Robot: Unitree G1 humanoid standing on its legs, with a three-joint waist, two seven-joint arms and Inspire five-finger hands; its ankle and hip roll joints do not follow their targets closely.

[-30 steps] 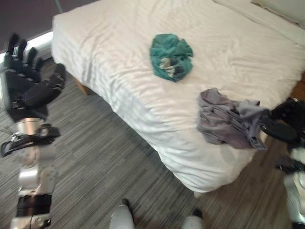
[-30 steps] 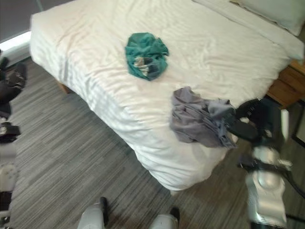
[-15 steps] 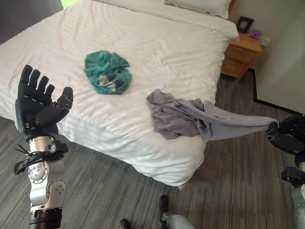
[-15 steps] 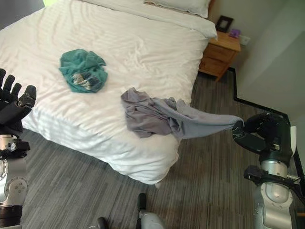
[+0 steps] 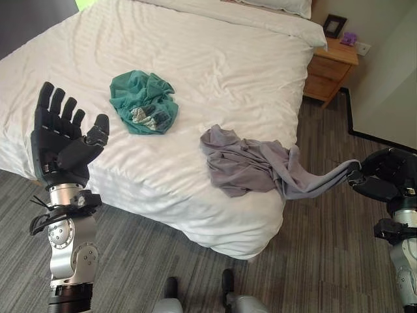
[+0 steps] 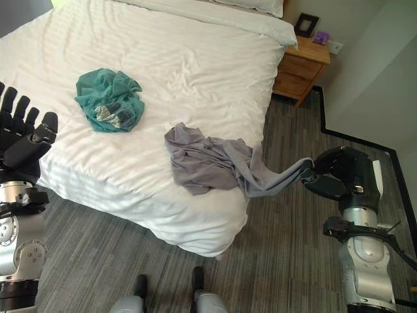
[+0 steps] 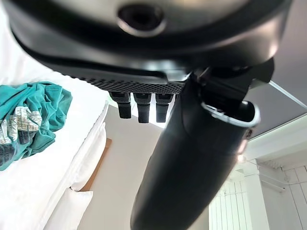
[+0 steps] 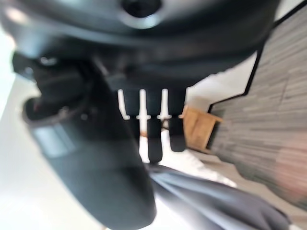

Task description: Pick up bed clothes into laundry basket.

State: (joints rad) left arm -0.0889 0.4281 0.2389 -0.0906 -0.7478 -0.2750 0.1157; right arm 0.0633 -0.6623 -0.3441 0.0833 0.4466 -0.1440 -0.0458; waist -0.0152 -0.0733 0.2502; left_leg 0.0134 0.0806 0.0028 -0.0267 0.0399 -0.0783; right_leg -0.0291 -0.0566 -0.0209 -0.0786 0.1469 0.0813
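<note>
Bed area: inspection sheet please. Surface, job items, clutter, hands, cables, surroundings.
Surface: white bed, sheet wrinkled; grey striped floor around it.
Job's things: grey garment lies near the bed's corner, one end stretched off the edge to the right robot hand. Teal garment bunched up farther in on the bed, untouched. Laundry basket: nothing seen.
Clutter: nothing seen.
Hands: right robot hand off the bed's side, shut on the grey garment's end. Left robot hand raised beside the bed, fingers straight, holding nothing.
Cables: nothing seen.
Surroundings: wooden nightstand with a small frame on top; pillow at the bed's head.
</note>
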